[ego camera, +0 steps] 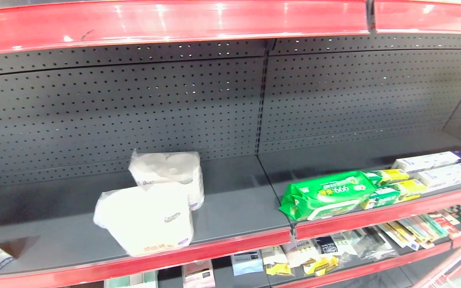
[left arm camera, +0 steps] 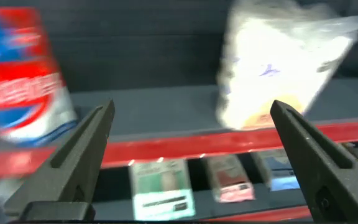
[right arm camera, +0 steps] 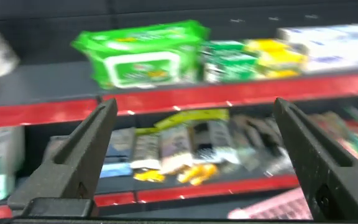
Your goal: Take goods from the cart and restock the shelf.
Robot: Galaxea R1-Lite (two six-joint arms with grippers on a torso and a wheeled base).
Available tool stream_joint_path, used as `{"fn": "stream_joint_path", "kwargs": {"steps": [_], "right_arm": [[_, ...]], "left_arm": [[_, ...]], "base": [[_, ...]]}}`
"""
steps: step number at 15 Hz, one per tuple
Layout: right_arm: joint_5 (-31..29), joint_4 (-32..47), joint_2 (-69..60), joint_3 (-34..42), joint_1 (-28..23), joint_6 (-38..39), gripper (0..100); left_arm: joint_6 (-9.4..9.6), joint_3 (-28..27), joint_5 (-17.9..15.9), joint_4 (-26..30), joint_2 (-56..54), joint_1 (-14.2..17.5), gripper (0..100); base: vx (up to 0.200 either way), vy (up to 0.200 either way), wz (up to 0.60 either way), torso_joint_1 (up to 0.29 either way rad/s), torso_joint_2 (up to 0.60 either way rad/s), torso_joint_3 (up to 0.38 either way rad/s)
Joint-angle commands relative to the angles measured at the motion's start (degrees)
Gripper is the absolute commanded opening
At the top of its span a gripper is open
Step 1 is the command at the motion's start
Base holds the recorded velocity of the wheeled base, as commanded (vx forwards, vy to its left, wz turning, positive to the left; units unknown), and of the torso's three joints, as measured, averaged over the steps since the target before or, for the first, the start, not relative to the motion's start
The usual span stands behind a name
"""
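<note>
Shelf (ego camera: 234,200) goods sit ahead of both pincers, on the dark board behind its red front edge. The left pincer (left arm camera: 191,107) is spread wide with nothing between its fingers, apart from the shelf and facing that edge. Beyond it and toward its right stands a white toilet-paper pack (left arm camera: 278,68), close to the edge. A second toilet-paper pack (ego camera: 168,174) stands just behind the first, touching it or nearly so. Toward this pincer's left, also beyond it, is a red, white and blue pack (left arm camera: 17,74), blurred, at the board's front. Straight ahead between the fingers is bare board and, lower, small boxes under the red edge.

The right pincer (right arm camera: 194,106) is likewise wide open and grips nothing. Beyond it and toward its left lies a green wet-wipes pack (right arm camera: 142,53) at the front of the board. Green and yellow boxes (right arm camera: 253,59) lie just beside the wipes, ahead of the gap between the fingers. White toothpaste boxes (right arm camera: 328,40) lie farther toward its right. Below these, ahead of the fingers, the lower shelf (right arm camera: 204,190) carries a row of small packets (right arm camera: 185,149).
</note>
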Motion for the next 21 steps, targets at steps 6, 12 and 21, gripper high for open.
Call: {"fn": "stream_joint_path", "kwargs": {"steps": [6, 12, 21], "right_arm": [[0.0, 0.0, 0.1, 0.0, 0.0, 0.0, 100], [0.0, 0.0, 0.1, 0.0, 0.0, 0.0, 100], [0.0, 0.0, 0.0, 0.0, 0.0, 0.0, 100]], "left_arm": [[2.73, 0.0, -1.0, 0.1, 0.0, 0.0, 100], [-5.09, -28.1, 0.8, -0.7, 36.4, 0.7, 100], [-3.42, -27.4, 3.3, 1.7, 56.7, 12.5, 100]], "base": [[0.000, 0.000, 0.00, 0.000, 0.00, 0.000], [0.000, 0.000, 0.00, 0.000, 0.00, 0.000], [0.000, 0.000, 0.00, 0.000, 0.00, 0.000]]}}
